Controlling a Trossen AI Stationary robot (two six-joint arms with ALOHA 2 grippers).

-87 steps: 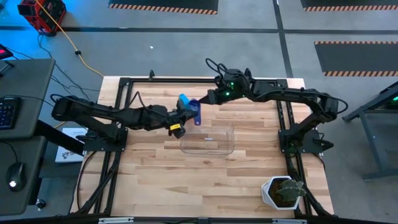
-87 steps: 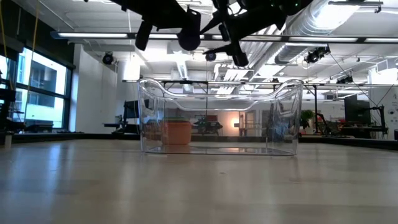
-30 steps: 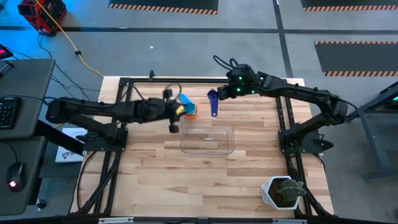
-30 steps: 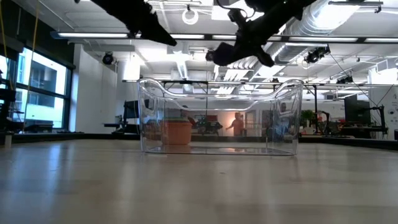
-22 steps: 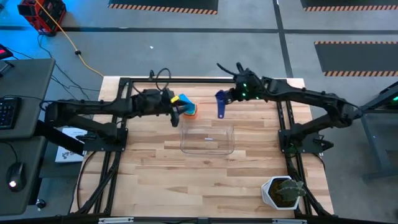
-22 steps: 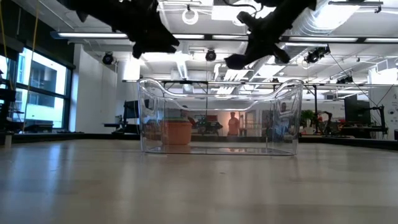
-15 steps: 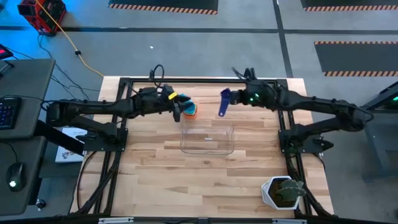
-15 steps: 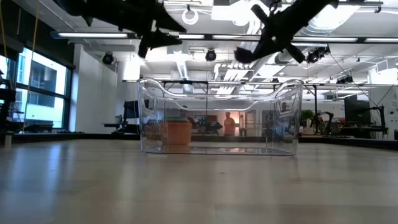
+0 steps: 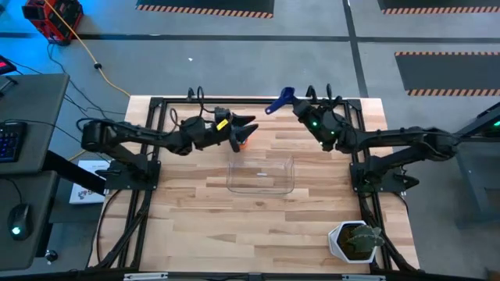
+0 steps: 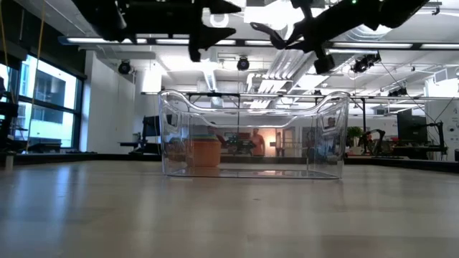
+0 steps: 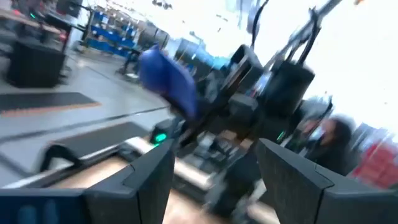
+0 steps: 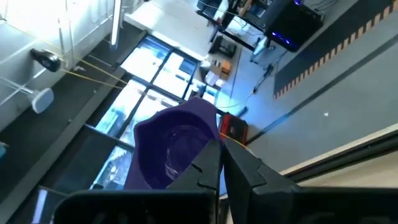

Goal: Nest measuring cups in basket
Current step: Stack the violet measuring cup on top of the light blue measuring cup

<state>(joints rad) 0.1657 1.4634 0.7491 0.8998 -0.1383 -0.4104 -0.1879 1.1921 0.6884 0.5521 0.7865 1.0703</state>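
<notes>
Item one, your right gripper (image 9: 293, 104): raised at the table's (image 9: 195, 211) far edge, fingers clamped on the rim of the dark blue cup (image 9: 280, 99), handle sticking out to the left, probably carried clear so it can later be lowered into the clear basket (image 9: 261, 174), which sits empty at mid-table. Item two, your left gripper (image 9: 244, 129): fingers spread and holding nothing, poised over an orange cup (image 9: 243, 141) just behind the basket's far left corner, likely to pick or release it. You cannot see other cups, and the left wrist view is smeared.
</notes>
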